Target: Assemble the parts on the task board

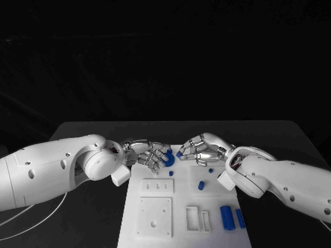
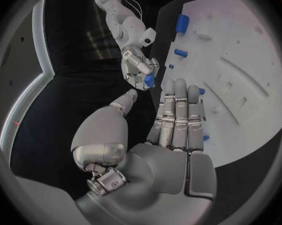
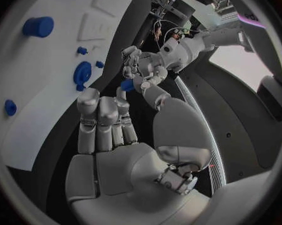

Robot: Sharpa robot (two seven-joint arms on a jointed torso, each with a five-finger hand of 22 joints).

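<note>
1. Two silver hands meet over the far end of the white task board (image 1: pixel 156 227), which lies on the black bench (image 1: pixel 84 134).
2. The left hand (image 1: pixel 147 154) is empty, its fingers part open above a curved blue part (image 1: pixel 168 158); the piece lies on the board near its far edge.
3. The right hand (image 1: pixel 202 150) carries a small blue part (image 1: pixel 179 153) at its fingertips, just beside the curved piece, the two hands close but apart.
4. Nearer the robot, a short blue peg (image 1: pixel 201 185) stands on the board and two long blue cylinders (image 1: pixel 226 217) lie side by side, their long axes running toward the robot.
5. Judged from this, the coming move turns on the narrow gap between the two hands, the right one lying directly across from the left.
</note>
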